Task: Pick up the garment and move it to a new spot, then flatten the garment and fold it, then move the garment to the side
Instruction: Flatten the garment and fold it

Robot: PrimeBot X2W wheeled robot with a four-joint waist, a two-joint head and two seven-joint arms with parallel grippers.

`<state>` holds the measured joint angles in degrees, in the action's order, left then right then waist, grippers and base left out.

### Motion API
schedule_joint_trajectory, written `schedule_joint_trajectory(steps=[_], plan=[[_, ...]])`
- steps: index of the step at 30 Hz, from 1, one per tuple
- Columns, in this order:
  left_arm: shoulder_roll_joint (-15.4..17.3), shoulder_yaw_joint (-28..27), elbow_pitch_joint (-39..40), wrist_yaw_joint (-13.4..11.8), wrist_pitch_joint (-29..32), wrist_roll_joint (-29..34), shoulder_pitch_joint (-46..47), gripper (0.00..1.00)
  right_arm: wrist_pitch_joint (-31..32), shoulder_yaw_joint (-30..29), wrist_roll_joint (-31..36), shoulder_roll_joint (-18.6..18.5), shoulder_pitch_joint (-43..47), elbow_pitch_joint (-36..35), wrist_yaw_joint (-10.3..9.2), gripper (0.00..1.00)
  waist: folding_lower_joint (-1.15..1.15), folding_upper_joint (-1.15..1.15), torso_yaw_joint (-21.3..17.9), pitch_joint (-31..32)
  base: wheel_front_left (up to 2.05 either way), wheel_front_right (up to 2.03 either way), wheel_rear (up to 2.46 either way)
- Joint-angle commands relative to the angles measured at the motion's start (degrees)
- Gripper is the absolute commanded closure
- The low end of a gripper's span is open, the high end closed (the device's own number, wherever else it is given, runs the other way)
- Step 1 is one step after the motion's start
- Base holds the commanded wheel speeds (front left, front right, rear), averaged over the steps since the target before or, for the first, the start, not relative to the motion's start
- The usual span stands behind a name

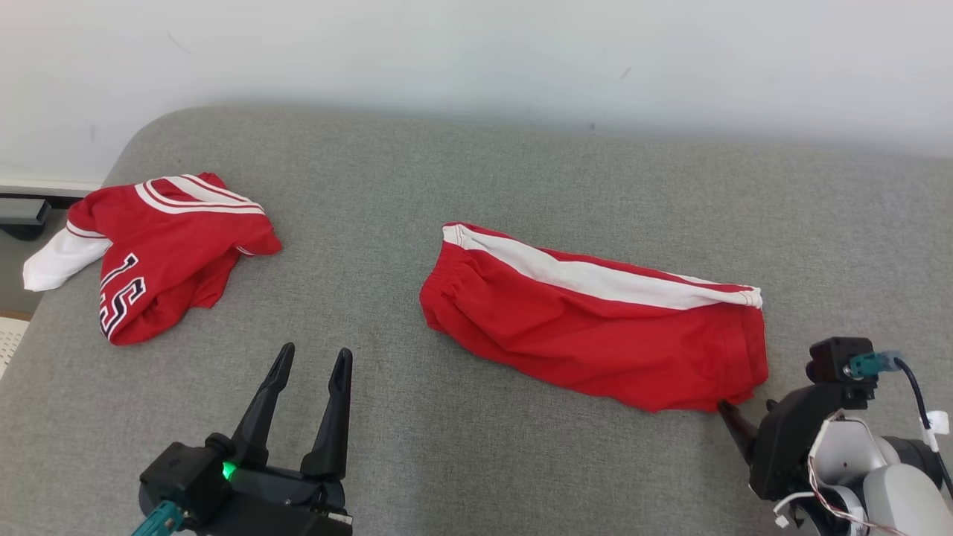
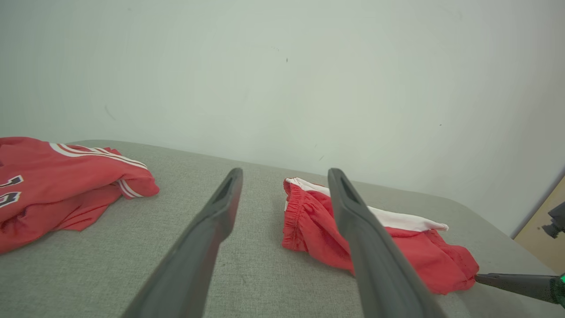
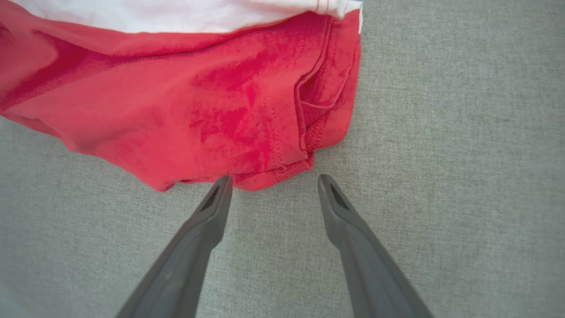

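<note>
The red shorts with a white stripe [image 1: 588,327] lie on a grey cloth surface [image 1: 476,171]. A crumpled red numbered jersey [image 1: 160,253] sits well apart. The left gripper [image 1: 315,350] and right gripper [image 3: 274,177] have jaws spread, empty.

A crumpled red jersey [image 1: 171,253] lies near the far left corner of the grey fabric-covered table [image 1: 476,171]. It has white stripes along its upper edge. A white sleeve [image 1: 59,264] sticks out over the table's left edge, and the number 15 [image 1: 121,294] shows in white with a dark outline. A plain white wall [image 1: 476,52] stands behind the table. A dark object [image 1: 22,216] sits low against the wall at the far left. What it is cannot be told.
</note>
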<state>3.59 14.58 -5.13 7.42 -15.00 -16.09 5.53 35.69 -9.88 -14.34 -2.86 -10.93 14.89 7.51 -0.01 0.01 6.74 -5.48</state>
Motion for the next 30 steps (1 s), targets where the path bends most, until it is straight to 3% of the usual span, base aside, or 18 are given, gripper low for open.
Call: schedule_joint_trajectory(steps=[1,8,15,25,30], plan=[[0.51,0.00,-0.09,0.08,-0.26,-0.32,-0.26,0.00,0.91,-0.68,1.06,-0.11,1.51,-1.43,-0.04,0.00,0.01,-0.01,-0.03,0.21,0.00,0.00,0.00],[0.60,-0.45,-0.17,0.08,-0.26,-0.23,-0.87,0.00,0.54,-3.53,2.70,-0.11,3.77,-6.08,-0.04,0.00,0.01,-0.01,-0.38,0.95,0.00,0.00,0.00],[0.52,-0.98,-0.58,0.08,-0.26,-0.26,-1.52,0.00,-6.19,-5.85,-0.57,-0.11,3.57,-7.72,-0.04,0.00,0.01,-0.01,-1.15,1.86,0.00,0.00,0.00],[0.39,-2.79,-2.05,0.07,-0.26,-0.28,-3.03,0.00,-27.56,-1.48,-3.45,-0.10,5.25,-6.66,-0.02,0.00,0.01,-0.01,-2.03,3.98,0.00,0.00,0.00],[0.74,-3.37,-2.79,0.07,-0.26,0.08,-3.64,0.00,-34.74,0.91,-3.92,-0.15,7.08,-5.47,-0.03,0.00,0.01,-0.01,-2.50,5.24,0.00,0.00,0.00]])
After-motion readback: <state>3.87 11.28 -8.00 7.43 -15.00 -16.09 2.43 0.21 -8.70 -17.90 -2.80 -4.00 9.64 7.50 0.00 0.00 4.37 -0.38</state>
